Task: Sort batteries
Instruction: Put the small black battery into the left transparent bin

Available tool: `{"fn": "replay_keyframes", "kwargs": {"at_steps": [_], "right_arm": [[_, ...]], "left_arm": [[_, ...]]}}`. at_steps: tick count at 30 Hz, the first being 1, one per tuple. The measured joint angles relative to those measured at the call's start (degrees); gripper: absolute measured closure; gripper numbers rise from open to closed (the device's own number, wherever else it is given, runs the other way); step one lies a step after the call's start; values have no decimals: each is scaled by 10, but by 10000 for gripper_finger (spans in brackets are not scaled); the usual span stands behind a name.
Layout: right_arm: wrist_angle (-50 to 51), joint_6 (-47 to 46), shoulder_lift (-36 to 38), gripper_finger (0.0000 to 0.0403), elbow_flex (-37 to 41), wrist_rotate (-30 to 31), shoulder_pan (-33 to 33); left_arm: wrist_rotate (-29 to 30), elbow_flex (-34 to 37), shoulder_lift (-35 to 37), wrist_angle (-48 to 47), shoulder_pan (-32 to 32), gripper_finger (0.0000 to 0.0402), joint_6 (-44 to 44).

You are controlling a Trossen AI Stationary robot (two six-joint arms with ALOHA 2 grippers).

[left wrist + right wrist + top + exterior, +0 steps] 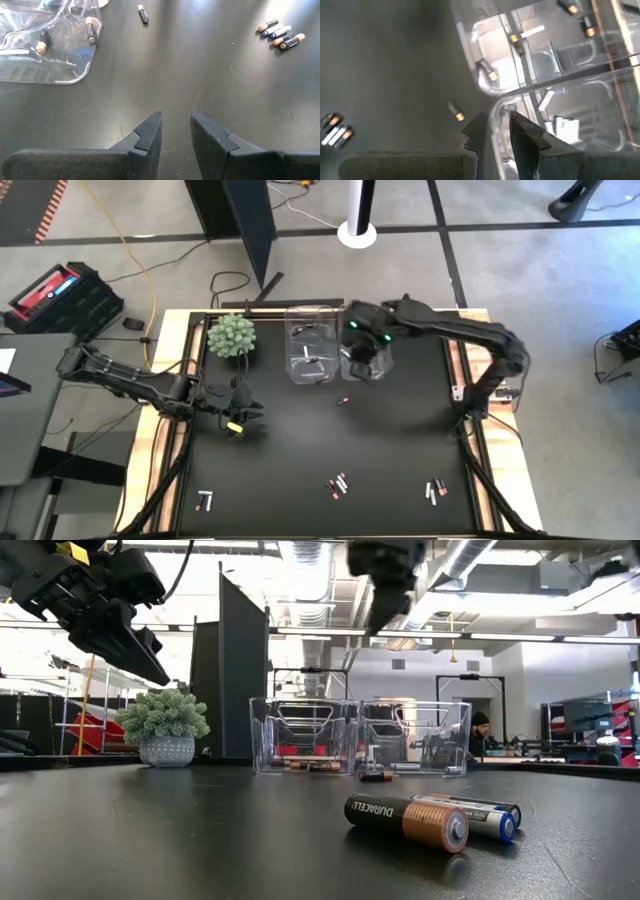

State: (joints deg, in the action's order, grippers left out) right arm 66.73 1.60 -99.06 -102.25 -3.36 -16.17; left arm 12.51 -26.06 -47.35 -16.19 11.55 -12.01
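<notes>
Two clear bins stand side by side at the table's far middle: the left bin (308,345) holds dark batteries with copper ends (91,30), the right bin (368,358) holds white ones (565,126). My right gripper (499,126) hangs above the right bin's near wall, open, with nothing between its fingers; it also shows in the high view (360,348). A single battery (343,400) lies on the table just in front of the bins. My left gripper (176,119) waits open above the table's left side (238,423).
Loose batteries lie in small groups near the front edge: at the left (205,500), the middle (338,485) and the right (435,492). A potted plant (232,335) stands left of the bins. The black mat between bins and front groups is bare but for the single battery.
</notes>
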Motion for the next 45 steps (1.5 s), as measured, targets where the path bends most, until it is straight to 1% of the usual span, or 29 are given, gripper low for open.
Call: {"fn": "replay_keyframes", "kwargs": {"at_steps": [3,7,11,15,17,23,29,30,34,39,45], "right_arm": [[-58,-10,65,305,99,0,25],[-137,-16,134,305,207,0,62],[-205,-16,164,305,288,0,95],[-241,8,159,305,334,1,119],[-241,29,140,305,343,1,129],[-265,35,60,305,347,1,146],[-308,55,-20,305,348,2,139],[-315,62,-29,305,347,11,137],[-345,68,-44,303,345,14,135],[-375,79,-45,288,346,18,134],[-361,81,-41,262,347,21,142]], "left_arm": [[4,0,0,0,0,304,0],[9,0,0,0,0,304,0],[10,0,0,0,0,304,0],[10,0,0,0,0,304,0],[10,0,0,0,0,304,-1],[10,0,0,0,0,304,-1],[10,0,0,-1,0,304,-2],[10,0,0,-1,0,304,-2],[10,0,0,-2,0,304,-3],[10,0,0,-4,0,304,-5],[10,0,0,-3,0,304,-7]]}}
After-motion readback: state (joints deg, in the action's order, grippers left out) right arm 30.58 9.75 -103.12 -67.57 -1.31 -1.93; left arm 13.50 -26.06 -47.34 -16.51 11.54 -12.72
